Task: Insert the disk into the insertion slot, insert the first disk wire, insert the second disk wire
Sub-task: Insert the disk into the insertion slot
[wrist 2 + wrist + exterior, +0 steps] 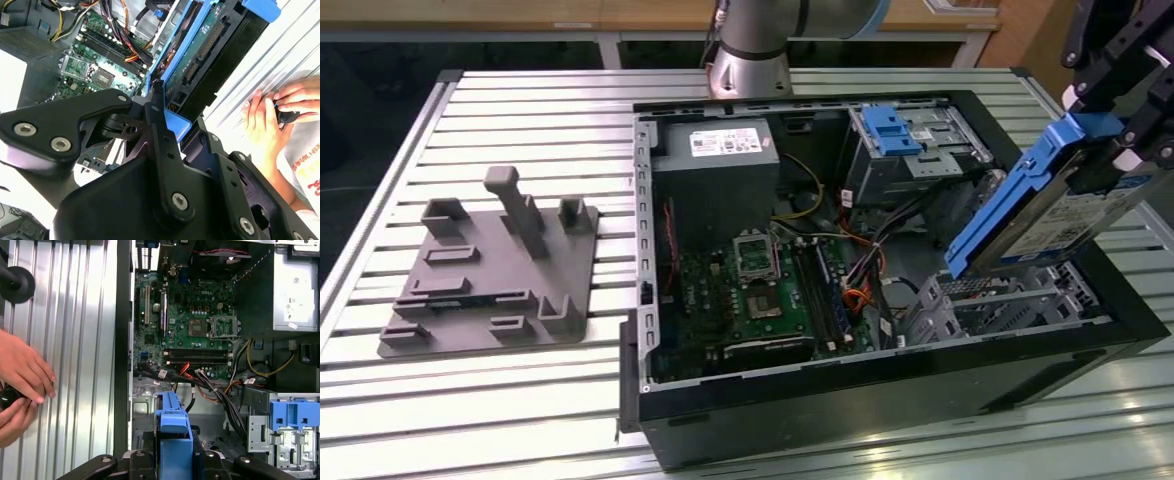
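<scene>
Clamped on the disk (1062,222) by the gripper (1107,145) — closed down to the thickness of the blue bracket (1003,195) at its upper end, with nothing else pinched. Hangs steeply tilted over the open computer case (854,400), at the exterior view's right, lower end just above the insertion slot (1003,300) and not yet in it. Shows its circuit-board side and connector in the second wrist view, with the fingers (159,120) pressed on the bracket's end. Lies well apart from the motherboard (761,290).

Looks dense and fairly heavy for its bulk, and fully rigid, with no give to count on. Likely slick on the metal faces, so better taken by the plastic bracket's edges, as here, than by the label or the bare board. Probably fragile against knocks and against pressure on the board side. Gripped at one end only, so liable to pivot in the hold — worth keeping square to the bay to avoid catching on the perforated walls.

Beside the case, on the slatted table (520,120), a person's hands (270,117), clear of the interior.
</scene>
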{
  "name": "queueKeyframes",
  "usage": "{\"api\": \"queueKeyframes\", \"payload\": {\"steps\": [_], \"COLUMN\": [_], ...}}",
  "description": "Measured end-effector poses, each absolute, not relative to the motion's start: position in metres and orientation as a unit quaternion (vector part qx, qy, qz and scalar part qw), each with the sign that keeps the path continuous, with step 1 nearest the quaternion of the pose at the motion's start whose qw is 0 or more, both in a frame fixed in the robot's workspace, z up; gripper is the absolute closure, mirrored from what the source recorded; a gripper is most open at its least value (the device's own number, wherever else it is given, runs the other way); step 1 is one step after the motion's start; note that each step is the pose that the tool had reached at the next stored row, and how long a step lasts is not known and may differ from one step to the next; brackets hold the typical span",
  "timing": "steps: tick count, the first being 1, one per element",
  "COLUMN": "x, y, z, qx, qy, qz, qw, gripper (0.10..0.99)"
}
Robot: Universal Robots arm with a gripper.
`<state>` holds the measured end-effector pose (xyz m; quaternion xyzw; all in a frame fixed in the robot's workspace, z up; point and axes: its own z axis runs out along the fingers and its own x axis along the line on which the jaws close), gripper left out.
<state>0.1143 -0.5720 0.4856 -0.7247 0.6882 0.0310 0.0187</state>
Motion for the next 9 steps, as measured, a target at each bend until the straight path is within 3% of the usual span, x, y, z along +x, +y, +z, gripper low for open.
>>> {"api": "queueKeyframes", "payload": {"steps": [9], "x": [0.1183], "y": [-0.5720], "z": [0.4850], "qx": [-0.725], "qy": [0.688], "qz": [0.032], "qw": [0.018], "gripper": [0.722]}}
